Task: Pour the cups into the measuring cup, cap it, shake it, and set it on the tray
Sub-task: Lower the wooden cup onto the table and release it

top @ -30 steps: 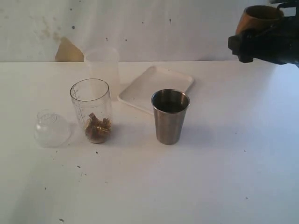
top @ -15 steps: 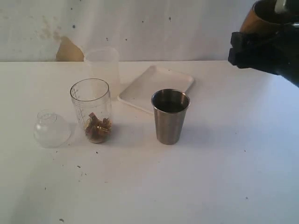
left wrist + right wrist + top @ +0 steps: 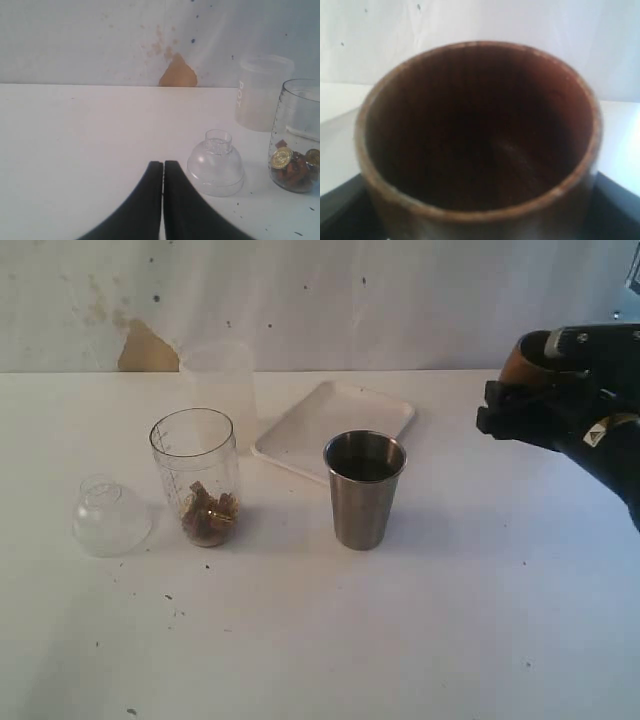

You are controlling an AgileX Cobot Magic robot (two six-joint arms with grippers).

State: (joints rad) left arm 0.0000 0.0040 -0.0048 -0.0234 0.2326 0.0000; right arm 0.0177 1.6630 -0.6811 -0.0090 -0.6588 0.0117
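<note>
The clear measuring cup (image 3: 197, 478) stands left of centre with brown bits and gold coins at its bottom, also in the left wrist view (image 3: 298, 135). The dome cap (image 3: 110, 516) rests on the table to its left, near my left gripper (image 3: 163, 164), which is shut and empty. The steel tumbler (image 3: 364, 488) stands upright in the middle. My right gripper (image 3: 520, 405) holds the brown wooden cup (image 3: 527, 358) above the table at the far right. That wooden cup (image 3: 480, 135) fills the right wrist view and looks empty. The white tray (image 3: 332, 429) lies behind the tumbler.
A frosted translucent plastic cup (image 3: 218, 378) stands behind the measuring cup, also seen in the left wrist view (image 3: 262, 92). A pale wall with a brown patch (image 3: 146, 348) runs along the table's far edge. Small dark specks dot the front of the table.
My right gripper has come down with the wooden cup, from near the top right corner to a lower place still well above the table at the right. Nothing on the table moved.
</note>
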